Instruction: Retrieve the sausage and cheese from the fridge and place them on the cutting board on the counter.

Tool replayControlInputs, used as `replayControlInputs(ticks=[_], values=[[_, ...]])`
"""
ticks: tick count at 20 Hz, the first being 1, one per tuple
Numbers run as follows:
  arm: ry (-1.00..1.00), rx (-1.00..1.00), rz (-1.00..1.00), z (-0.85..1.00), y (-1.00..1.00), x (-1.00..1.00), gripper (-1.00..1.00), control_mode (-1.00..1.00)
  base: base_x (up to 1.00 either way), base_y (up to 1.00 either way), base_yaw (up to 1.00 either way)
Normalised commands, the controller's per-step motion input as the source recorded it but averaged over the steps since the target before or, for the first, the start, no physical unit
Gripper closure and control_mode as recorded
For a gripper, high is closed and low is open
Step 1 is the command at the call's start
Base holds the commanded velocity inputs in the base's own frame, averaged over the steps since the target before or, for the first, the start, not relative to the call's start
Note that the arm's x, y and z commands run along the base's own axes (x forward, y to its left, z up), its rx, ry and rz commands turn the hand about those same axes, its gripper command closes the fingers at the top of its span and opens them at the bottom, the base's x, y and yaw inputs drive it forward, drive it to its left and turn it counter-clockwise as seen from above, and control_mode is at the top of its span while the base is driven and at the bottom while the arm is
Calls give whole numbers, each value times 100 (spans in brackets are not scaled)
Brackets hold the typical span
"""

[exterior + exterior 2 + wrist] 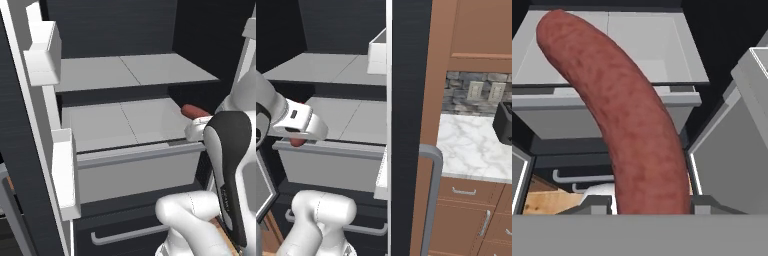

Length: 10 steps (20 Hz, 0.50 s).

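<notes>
Sausage (627, 115): dark red-brown, mottled, slightly curved link, clamped at lower end between gripper (649, 206) fingertips, free end arcing to upper left of hand view. In left base view, red tip at right middle of frame, above front right of lower shelf.

Fridge (135, 70): matte black, door open, two grey shelves, grey drawer below, dark drawer with bar handle at bottom.

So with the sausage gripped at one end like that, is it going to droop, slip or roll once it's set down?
The sausage stands out from the tool in a smooth curve without sagging, so it is probably fairly stiff. Its skin looks matte, so a slip seems unlikely. Being round and curved, it may rock or roll a little when released.
</notes>
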Motion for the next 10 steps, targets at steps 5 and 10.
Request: replayControlInputs(ticks=[5, 10], values=[[0, 0, 0, 0, 0, 0, 100, 100, -80, 0, -3], [0, 0, 0, 0, 0, 0, 100, 100, -100, -1, -36]])
